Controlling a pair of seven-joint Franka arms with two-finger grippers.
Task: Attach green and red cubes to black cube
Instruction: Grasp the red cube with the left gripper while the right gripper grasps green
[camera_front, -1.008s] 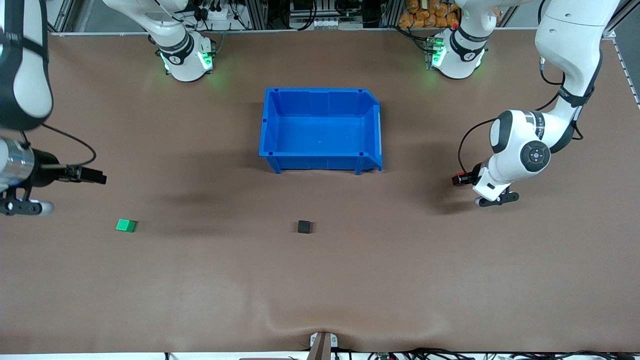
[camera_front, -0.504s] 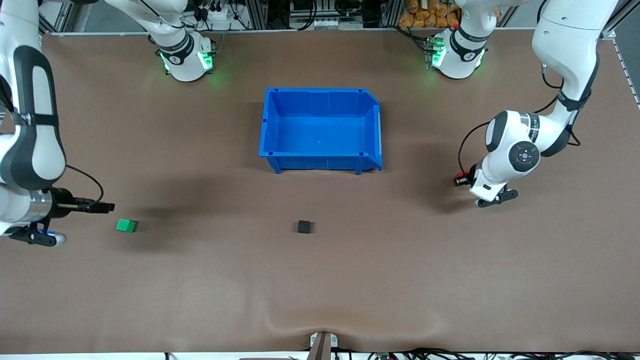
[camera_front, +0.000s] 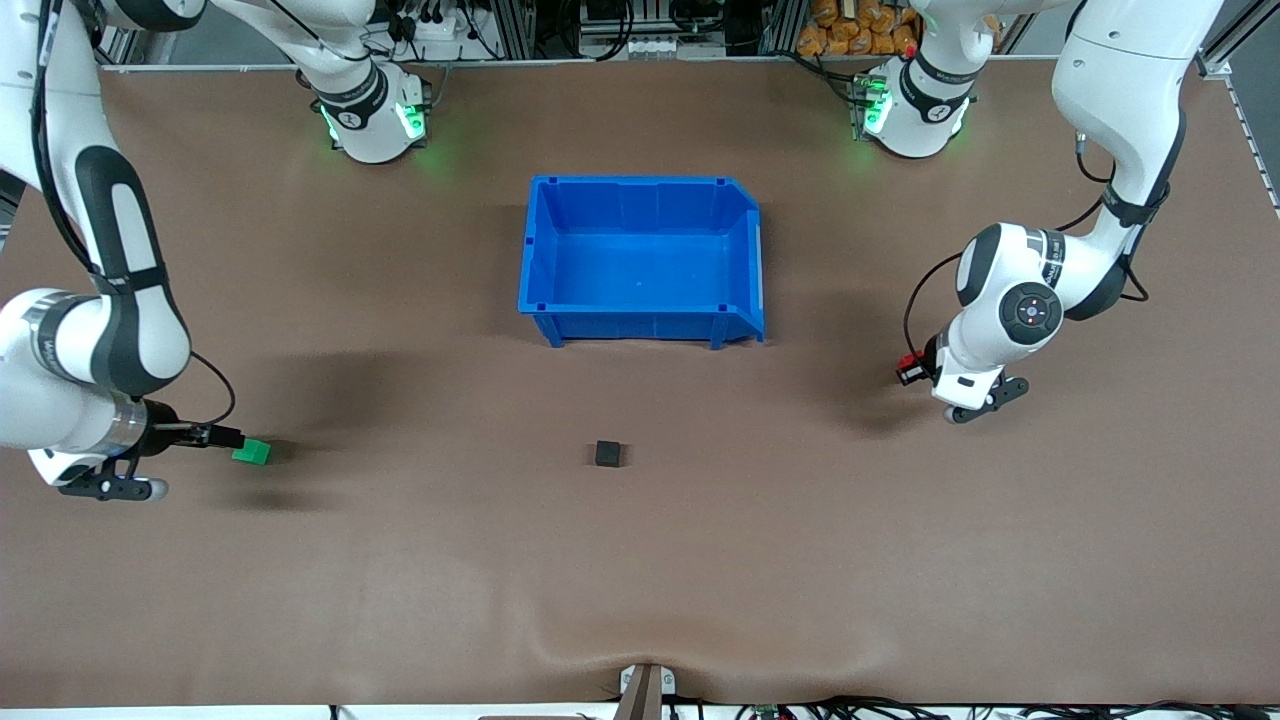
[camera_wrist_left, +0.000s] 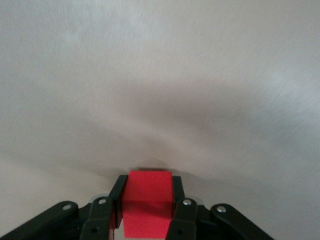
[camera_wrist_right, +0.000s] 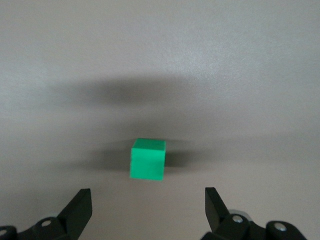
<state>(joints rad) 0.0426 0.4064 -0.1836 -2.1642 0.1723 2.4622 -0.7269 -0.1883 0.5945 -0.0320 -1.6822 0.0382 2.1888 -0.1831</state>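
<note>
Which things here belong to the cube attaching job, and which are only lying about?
Job: green cube before the open right gripper; red cube in the shut left gripper; black cube.
Lying about: blue bin.

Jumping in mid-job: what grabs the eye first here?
The blue bin mid-table. The black cube sits alone, nearer the camera than the bin. The right gripper, open, is at the green cube at its end of the table; the left gripper is shut on the red cube.
</note>
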